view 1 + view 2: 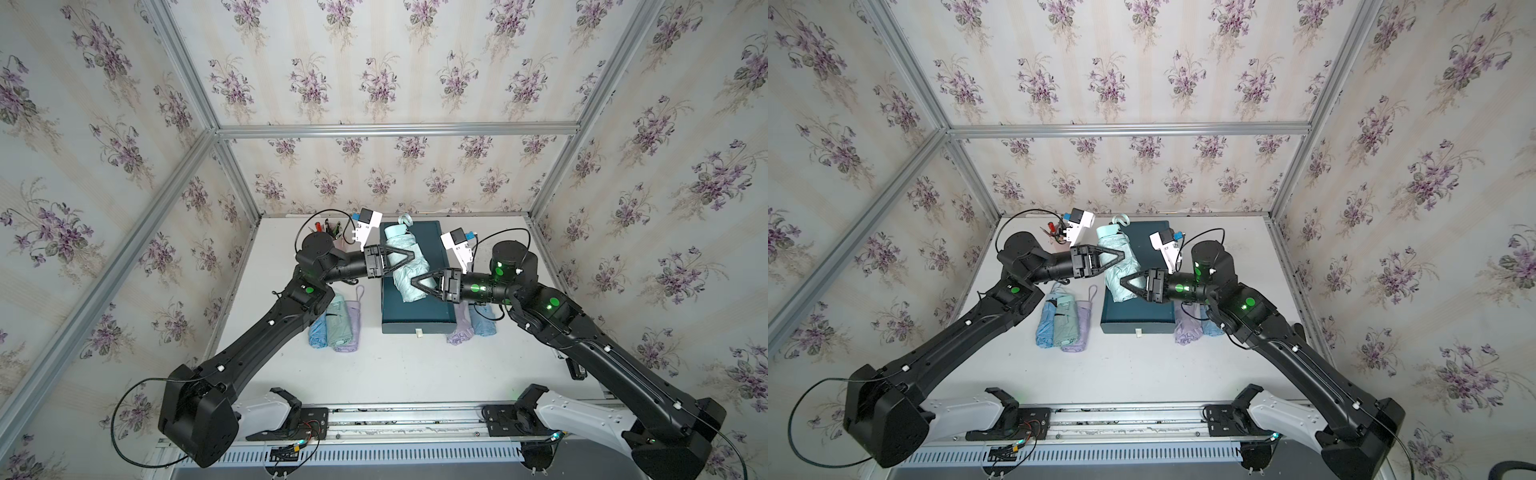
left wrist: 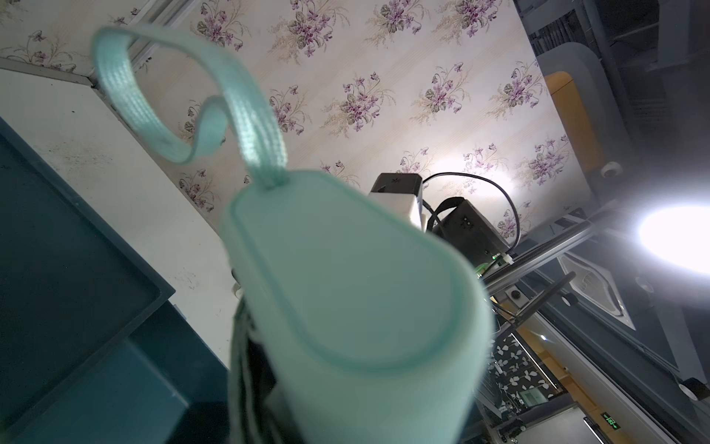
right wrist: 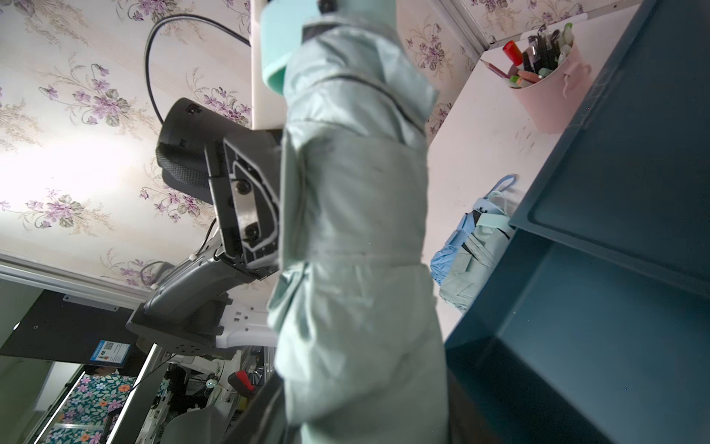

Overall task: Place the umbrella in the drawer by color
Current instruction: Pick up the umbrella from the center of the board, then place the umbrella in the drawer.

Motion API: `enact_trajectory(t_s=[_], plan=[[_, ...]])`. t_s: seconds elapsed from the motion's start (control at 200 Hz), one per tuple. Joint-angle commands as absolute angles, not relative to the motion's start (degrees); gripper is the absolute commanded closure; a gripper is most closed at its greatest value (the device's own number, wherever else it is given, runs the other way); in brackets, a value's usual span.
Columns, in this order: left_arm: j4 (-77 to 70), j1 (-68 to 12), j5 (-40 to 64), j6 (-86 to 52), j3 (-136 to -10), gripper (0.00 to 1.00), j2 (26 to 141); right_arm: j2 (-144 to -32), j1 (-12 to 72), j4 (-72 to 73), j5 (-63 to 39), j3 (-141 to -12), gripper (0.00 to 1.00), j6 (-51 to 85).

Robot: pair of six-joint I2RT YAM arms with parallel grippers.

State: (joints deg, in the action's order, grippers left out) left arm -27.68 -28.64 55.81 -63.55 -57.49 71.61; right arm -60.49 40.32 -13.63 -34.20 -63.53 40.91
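A folded mint-green umbrella (image 1: 405, 266) (image 1: 1119, 268) hangs above the dark teal drawer unit (image 1: 432, 320) (image 1: 1142, 320), held from the left. My left gripper (image 1: 406, 257) (image 1: 1118, 254) is shut on its upper half, just below the hard handle (image 2: 345, 288) with its wrist strap (image 2: 126, 88). My right gripper (image 1: 417, 283) (image 1: 1127, 283) is closing on the fabric (image 3: 357, 230) at its lower end. The wrist views show a lower teal compartment (image 3: 576, 346) below the unit's rimmed top (image 2: 57, 250); it looks pulled out toward the front.
Left of the unit lie blue (image 1: 318, 332), green (image 1: 338, 324) and lilac (image 1: 353, 328) folded umbrellas. To its right lie a lilac one (image 1: 461, 330) and a blue one (image 1: 482, 324). A pink pen cup (image 3: 545, 96) stands at the back left.
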Motion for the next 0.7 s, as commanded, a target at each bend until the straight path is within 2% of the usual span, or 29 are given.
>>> enact_trajectory(t_s=[0.0,0.04,0.08,0.12,0.175,0.23,0.315,0.45,0.579,0.694], plan=[[-22.9,-28.7,55.7,-57.5,-58.0,0.95,70.5,-59.9,40.3,-12.4,-34.6,-64.1,0.67,41.1],[-19.2,-28.7,54.7,-54.8,-58.2,0.92,70.0,-59.8,40.3,-13.1,-34.1,-64.3,0.74,40.8],[-14.5,-28.8,53.3,-51.6,-59.1,0.84,69.6,-59.7,40.3,-13.9,-33.6,-64.6,0.82,40.6],[-9.4,-28.9,51.5,-48.3,-60.1,0.69,69.2,-59.5,40.3,-14.8,-33.0,-64.7,0.89,40.3],[-2.7,-29.2,48.4,-44.2,-61.6,0.39,68.6,-59.4,40.3,-16.5,-31.8,-65.1,0.98,40.0],[4.0,-29.3,44.6,-40.4,-63.5,0.3,68.1,-59.4,40.3,-19.3,-30.4,-65.7,1.0,39.3],[15.6,-29.3,34.1,-34.8,-67.2,0.22,67.3,-59.9,40.3,-26.2,-27.8,-68.0,1.0,38.2],[28.3,-28.8,16.8,-30.3,-72.0,0.2,68.7,-59.2,42.8,-36.4,-25.6,-70.4,1.0,38.8],[29.4,-28.0,17.9,-30.0,-72.9,0.21,72.2,-59.9,48.7,-43.4,-21.7,-72.5,1.0,43.4],[28.2,-28.0,19.4,-31.0,-73.2,0.21,75.3,-61.7,49.4,-44.7,-24.6,-70.6,1.0,48.9]])
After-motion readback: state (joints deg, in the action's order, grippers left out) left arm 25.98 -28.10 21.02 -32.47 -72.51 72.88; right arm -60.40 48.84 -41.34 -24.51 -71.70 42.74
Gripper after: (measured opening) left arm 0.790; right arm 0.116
